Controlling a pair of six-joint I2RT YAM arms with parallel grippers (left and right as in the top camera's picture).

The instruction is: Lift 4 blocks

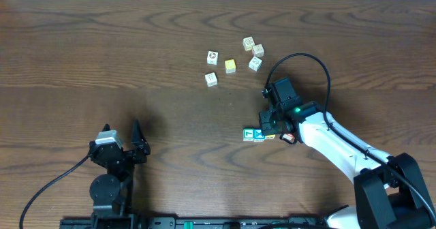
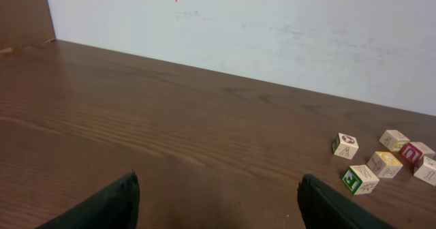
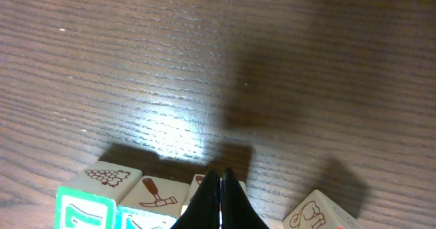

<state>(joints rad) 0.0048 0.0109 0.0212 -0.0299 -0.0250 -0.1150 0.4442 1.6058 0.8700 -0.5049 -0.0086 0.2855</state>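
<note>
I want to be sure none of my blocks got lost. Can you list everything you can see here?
row of blocks: four; teal-green, blue, yellow-orange, red; near side of the table, right of the middle, at the right fingers
loose blocks: six; mostly cream, one yellow; far side of the table, bunched together
table: one; dark brown wood; under everything
wall: one; white; behind the table's far edge
cables: two; black; one looping above the right arm, one at the left arm
left fingers: two; black; open, over bare table at the near left
right fingers: two; black; shut together, at the row of blocks
</note>
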